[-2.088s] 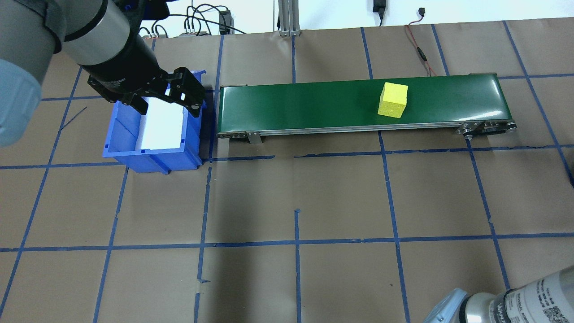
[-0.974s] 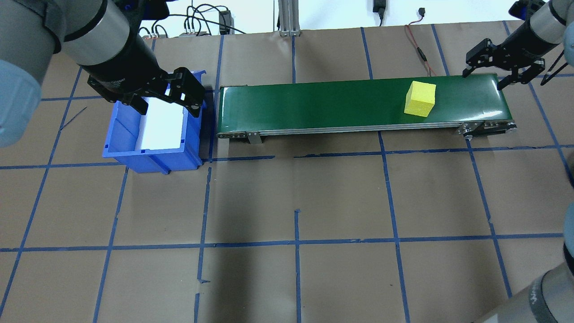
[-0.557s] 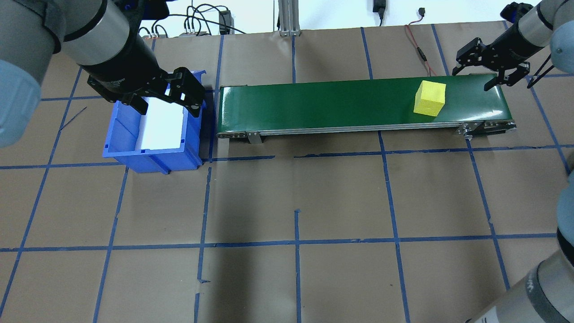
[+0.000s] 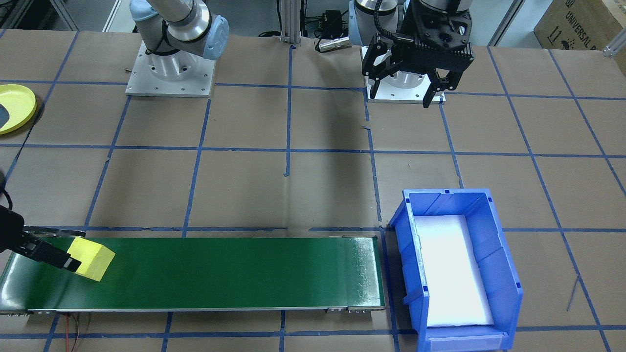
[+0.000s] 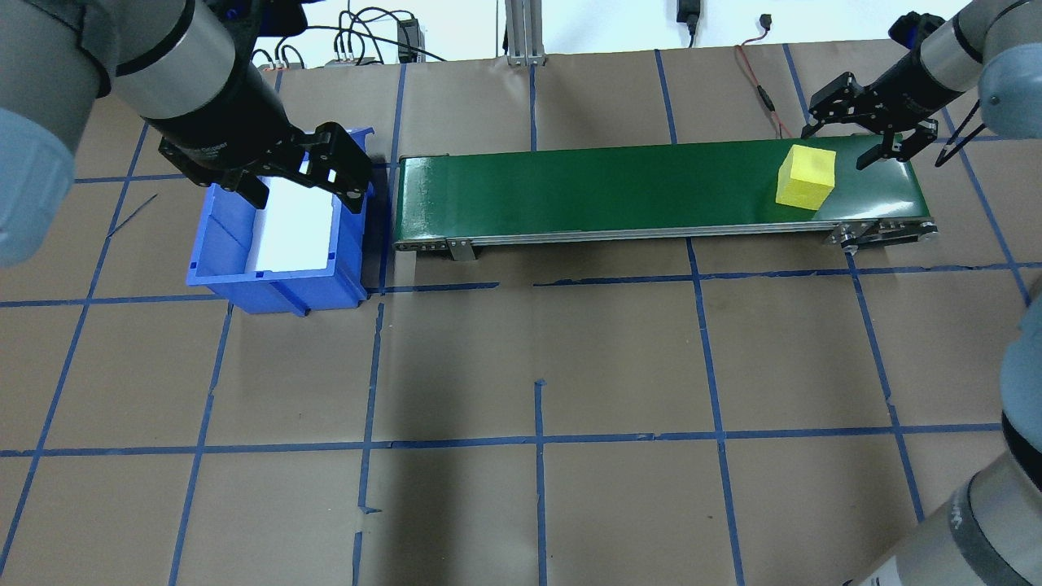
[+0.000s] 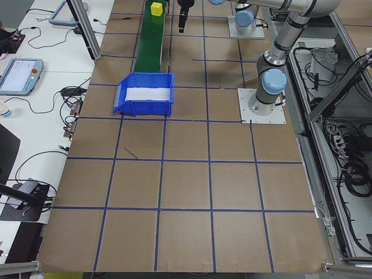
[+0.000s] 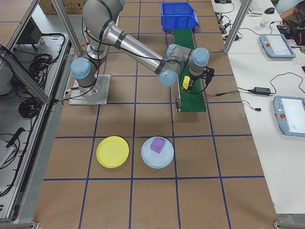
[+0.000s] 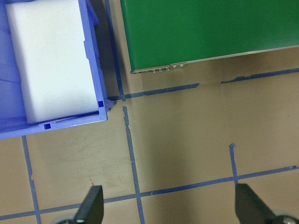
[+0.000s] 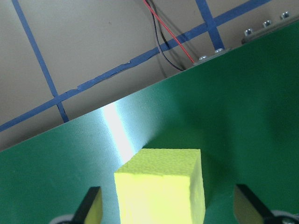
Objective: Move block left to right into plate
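Observation:
The yellow block (image 5: 806, 177) lies on the green conveyor belt (image 5: 586, 191) near its right end. My right gripper (image 5: 842, 140) hangs open just over that end. In the right wrist view the block (image 9: 161, 186) sits between the two spread fingers, with a gap on each side. From the front, one dark finger (image 4: 46, 254) overlaps the block (image 4: 93, 259). The yellow plate (image 7: 112, 151) lies on the table, well away from the belt; its edge (image 4: 17, 107) also shows from the front. My left gripper (image 5: 305, 191) hovers open and empty above the bare table, to the side of the blue bin (image 5: 277, 289).
The blue bin (image 4: 508, 283) holds a white foam pad and stands at the belt's left end. A light-blue plate (image 7: 147, 160) carrying a purple block (image 7: 157, 144) lies beside the yellow plate. A red cable (image 5: 761, 89) runs behind the belt.
The yellow block has ridden the belt to the right, close to its end. My right gripper came into view from the right and moved left over the block. The left arm stayed still.

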